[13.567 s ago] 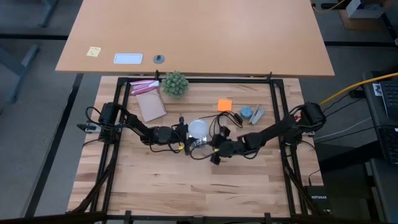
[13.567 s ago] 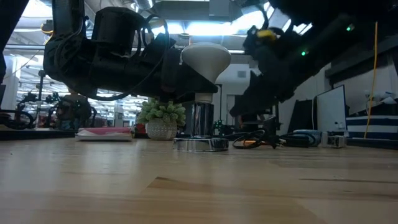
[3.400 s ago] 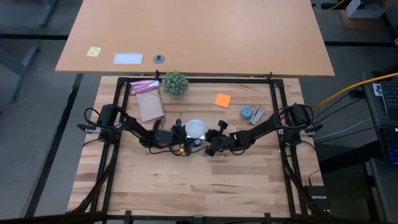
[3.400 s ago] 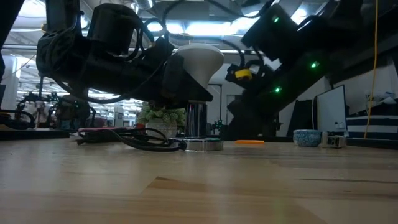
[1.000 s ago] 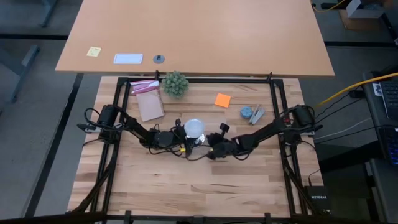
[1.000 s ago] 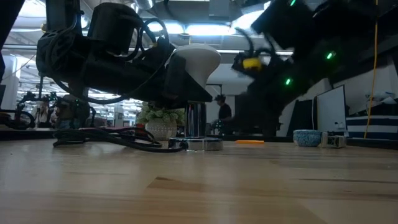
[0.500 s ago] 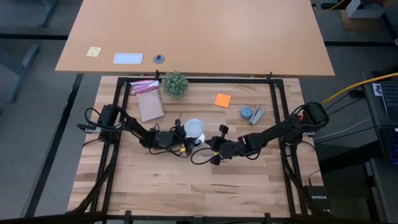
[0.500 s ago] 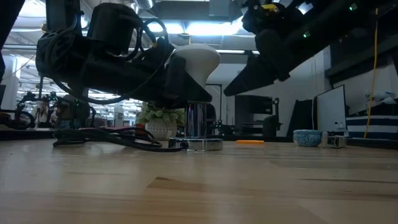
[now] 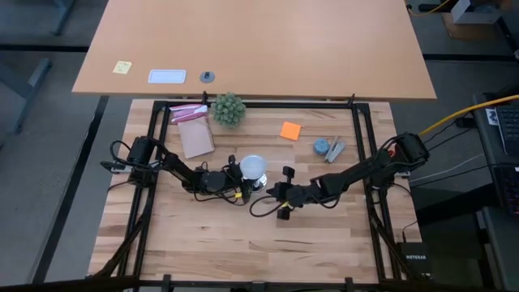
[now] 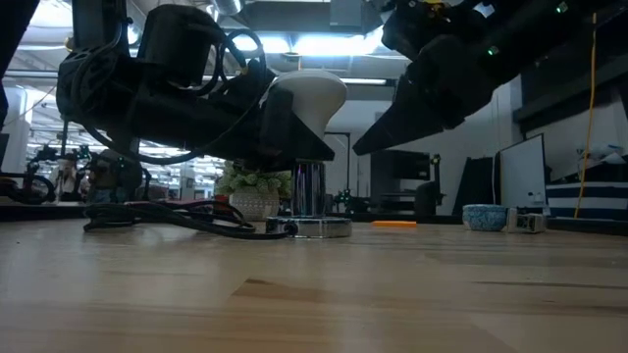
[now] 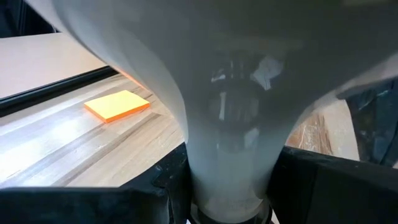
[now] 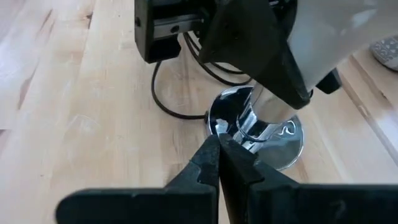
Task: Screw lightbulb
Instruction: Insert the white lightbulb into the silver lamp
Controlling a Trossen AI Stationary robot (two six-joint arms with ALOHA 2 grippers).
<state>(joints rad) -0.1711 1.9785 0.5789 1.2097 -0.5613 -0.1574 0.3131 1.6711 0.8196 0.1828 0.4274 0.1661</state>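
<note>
We are at the threading step: the left tool (image 9: 243, 183) grips the lightbulb (image 10: 314, 98) by its narrow neck and holds it upright, its metal screw end seated in the chrome socket (image 12: 258, 127), which stands on the tabletop (image 10: 314, 294) near its middle. The right tool (image 12: 219, 155) is fully closed on nothing and hovers just beside the socket base, away from the black cord (image 10: 177, 216). We judge that the next move calls for the right tool to steady the socket base while the left tool turns the lightbulb about its upright axis, then lets go and takes a fresh grip as needed.
</note>
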